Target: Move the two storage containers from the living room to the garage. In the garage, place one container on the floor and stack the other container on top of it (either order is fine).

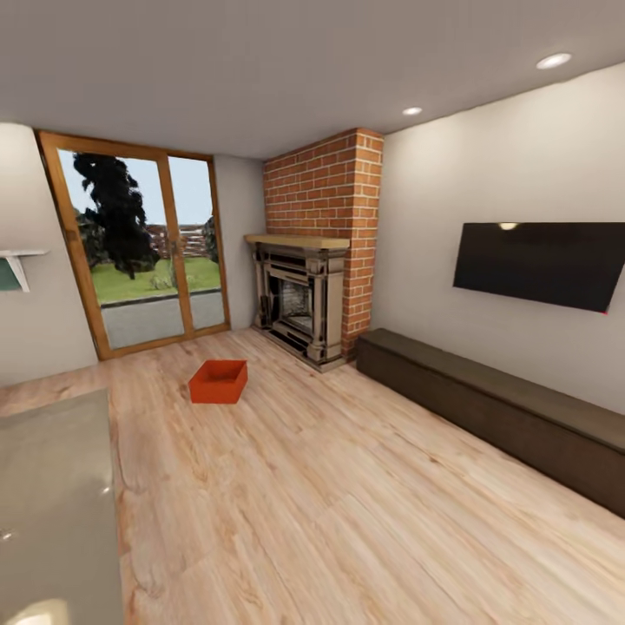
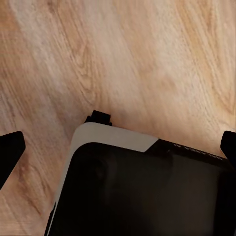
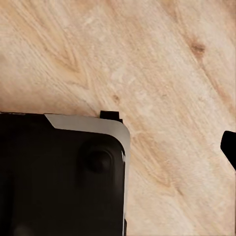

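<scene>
Head view, left to right: pale grey surface [image 1: 52, 503] low at the left edge, glass patio door [image 1: 143, 247], one orange-red storage container [image 1: 219, 382] alone on the light wood-plank floor [image 1: 347, 512] ahead of the brick fireplace [image 1: 317, 252], then wall TV [image 1: 542, 263] above the long dark bench [image 1: 495, 408]. Left end effector [image 2: 118, 147] has dark fingertips at both frame edges, so spread wide and empty over the robot's base [image 2: 142, 191]; right end effector state cannot be told, just one fingertip [image 3: 230, 147] in frame. Looks like the approach step in the living room: next, drive up to the container, lower the arms and grasp its walls.
</scene>
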`<state>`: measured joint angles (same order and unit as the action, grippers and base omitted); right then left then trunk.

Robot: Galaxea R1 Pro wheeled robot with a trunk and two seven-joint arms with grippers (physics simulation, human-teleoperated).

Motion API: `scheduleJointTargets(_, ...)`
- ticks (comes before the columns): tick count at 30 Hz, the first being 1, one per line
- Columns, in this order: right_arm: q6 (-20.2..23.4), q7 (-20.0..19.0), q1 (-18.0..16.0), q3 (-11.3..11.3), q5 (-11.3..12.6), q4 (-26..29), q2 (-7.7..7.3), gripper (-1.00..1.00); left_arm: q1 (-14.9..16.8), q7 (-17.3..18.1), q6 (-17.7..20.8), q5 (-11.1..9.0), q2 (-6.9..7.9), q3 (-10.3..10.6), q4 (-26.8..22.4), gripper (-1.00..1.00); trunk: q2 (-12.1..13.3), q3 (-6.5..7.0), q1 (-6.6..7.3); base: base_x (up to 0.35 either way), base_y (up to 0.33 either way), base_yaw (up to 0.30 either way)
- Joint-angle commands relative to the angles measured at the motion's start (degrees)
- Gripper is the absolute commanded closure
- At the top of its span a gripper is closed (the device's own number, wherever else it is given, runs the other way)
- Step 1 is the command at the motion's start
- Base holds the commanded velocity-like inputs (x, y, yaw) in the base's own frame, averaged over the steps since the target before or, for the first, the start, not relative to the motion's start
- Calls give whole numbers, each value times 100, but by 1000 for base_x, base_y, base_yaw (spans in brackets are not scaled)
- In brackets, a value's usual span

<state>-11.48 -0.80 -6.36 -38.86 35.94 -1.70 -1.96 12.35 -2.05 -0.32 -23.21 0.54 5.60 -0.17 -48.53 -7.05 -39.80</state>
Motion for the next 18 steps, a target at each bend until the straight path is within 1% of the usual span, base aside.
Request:
scheduleJointTargets(1, -27, -8, -5, -49, 45, -15, 3, -100, 4, -15, -3, -45, -1, 48, -1, -100, -6, -9, -4, 322, 0, 267)
scheduleJointTargets(4, -25, -8, -5, -49, 45, -15, 3, -100, 4, -15, -3, -45, -1, 49, -1, -100, -6, -9, -4, 322, 0, 260)
scheduleJointTargets(6, -21, -21, -5, -45, 49, -15, -7, -100, 4, -15, -3, -44, -1, 49, -1, -100, -6, -9, -4, 323, 0, 130)
scheduleJointTargets(12, -30, -4, -5, -112, 13, -15, -8, -100, 4, -15, -3, -44, -1, 48, -1, -100, -6, -9, -4, 322, 0, 33)
scheduleJointTargets(18, -41, 0, -5, -129, 1, -15, -14, -100, 4, -15, -3, -45, -1, 53, -1, -100, -6, -9, -4, 322, 0, 4)
